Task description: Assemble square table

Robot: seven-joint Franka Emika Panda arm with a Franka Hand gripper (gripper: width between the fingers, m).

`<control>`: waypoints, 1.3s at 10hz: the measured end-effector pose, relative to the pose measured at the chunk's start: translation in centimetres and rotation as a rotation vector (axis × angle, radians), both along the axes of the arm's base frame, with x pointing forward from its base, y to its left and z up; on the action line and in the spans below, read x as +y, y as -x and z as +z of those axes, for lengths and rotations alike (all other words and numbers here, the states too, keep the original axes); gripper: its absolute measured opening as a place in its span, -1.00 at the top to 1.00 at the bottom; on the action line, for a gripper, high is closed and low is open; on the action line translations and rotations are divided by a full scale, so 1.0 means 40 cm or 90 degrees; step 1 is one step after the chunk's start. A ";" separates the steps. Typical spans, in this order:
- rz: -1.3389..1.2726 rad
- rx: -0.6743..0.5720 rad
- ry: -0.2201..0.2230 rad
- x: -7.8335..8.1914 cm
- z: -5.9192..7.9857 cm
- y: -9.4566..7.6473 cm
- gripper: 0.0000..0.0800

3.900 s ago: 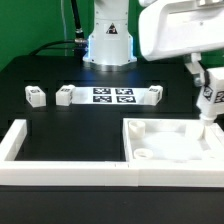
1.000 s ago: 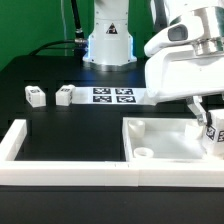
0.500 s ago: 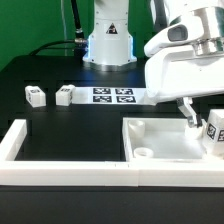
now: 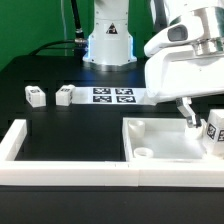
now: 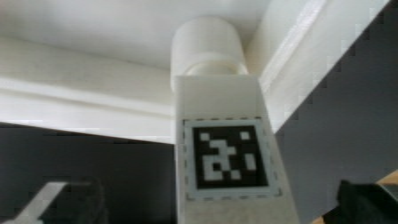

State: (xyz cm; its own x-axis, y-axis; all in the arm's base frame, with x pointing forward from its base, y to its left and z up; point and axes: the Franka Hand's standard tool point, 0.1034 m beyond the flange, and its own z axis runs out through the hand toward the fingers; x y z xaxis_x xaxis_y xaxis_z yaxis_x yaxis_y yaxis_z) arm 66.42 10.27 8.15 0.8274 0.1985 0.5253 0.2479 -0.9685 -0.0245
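The square table's white slab (image 4: 170, 146) lies rim-up at the exterior view's right, with a round hole (image 4: 145, 155) at its near corner. A white tagged leg (image 4: 213, 132) stands at the slab's right edge. In the wrist view this leg (image 5: 222, 120) reaches with its round end into a corner of the slab (image 5: 71, 80). My gripper (image 4: 204, 124) is open around the leg, one finger (image 4: 187, 114) clear of it. Both fingers (image 5: 50, 203) stand apart from the leg in the wrist view too. Two more leg blocks (image 4: 36, 95) (image 4: 65, 95) lie at the far left.
The marker board (image 4: 112, 96) lies at the table's far middle, before the robot's base (image 4: 108, 42). A long white border wall (image 4: 60, 170) runs along the front and around the left corner (image 4: 15, 138). The black tabletop (image 4: 75, 125) stretches between them.
The jaws have spread apart and let go of the leg, which stays standing at the slab's right edge. The arm has moved down.
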 end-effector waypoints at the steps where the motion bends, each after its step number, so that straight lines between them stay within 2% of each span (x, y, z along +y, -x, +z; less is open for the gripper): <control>1: -0.010 0.026 -0.011 0.012 0.013 -0.008 -0.62; 2: -0.013 0.070 -0.013 0.016 0.033 -0.025 -0.62; 3: -0.018 0.075 -0.009 0.003 0.046 -0.047 -0.62; 4: -0.029 0.106 -0.015 0.001 0.037 -0.043 -0.62; 5: -0.032 0.181 -0.020 0.010 0.030 -0.029 -0.62; 6: -0.029 0.230 -0.020 0.002 0.032 -0.028 -0.62; 7: -0.032 0.284 -0.022 -0.004 0.019 -0.018 -0.62; 9: -0.035 0.377 -0.019 0.014 0.002 0.011 -0.62; 10: -0.036 0.427 -0.021 0.019 0.003 -0.002 -0.62; 13: -0.050 0.423 -0.025 0.023 0.001 -0.009 -0.51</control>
